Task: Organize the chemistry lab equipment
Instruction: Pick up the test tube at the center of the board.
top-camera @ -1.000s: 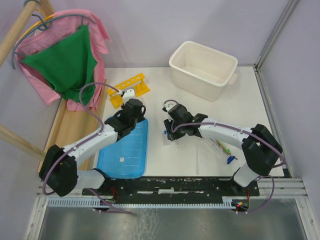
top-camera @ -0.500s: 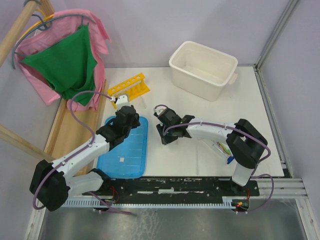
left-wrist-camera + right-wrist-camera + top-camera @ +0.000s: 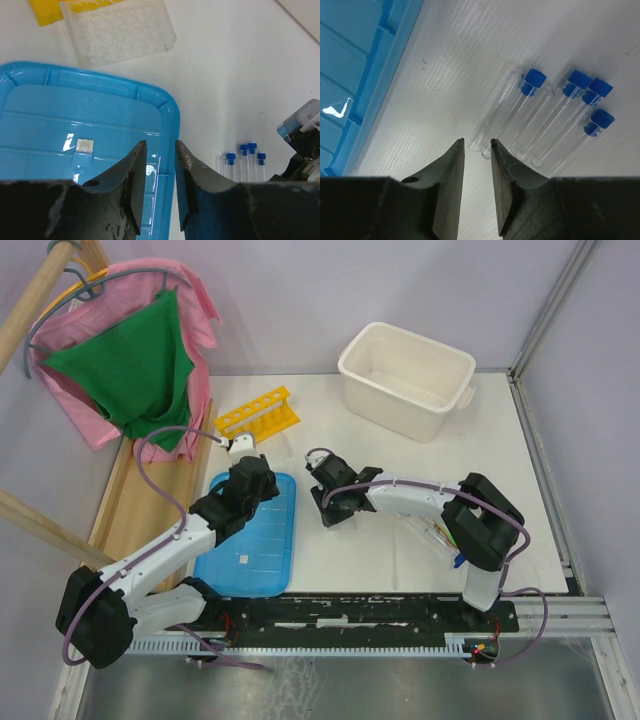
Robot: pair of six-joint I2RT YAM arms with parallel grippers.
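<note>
Farther left now, right gripper (image 3: 477, 143) agape, empty, by clear blue-capped tubes (image 3: 545, 118); left gripper (image 3: 160, 145) agape too.

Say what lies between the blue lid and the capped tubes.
Only bare white table, between blue lid and capped tubes; the right wrist view shows it.
</note>
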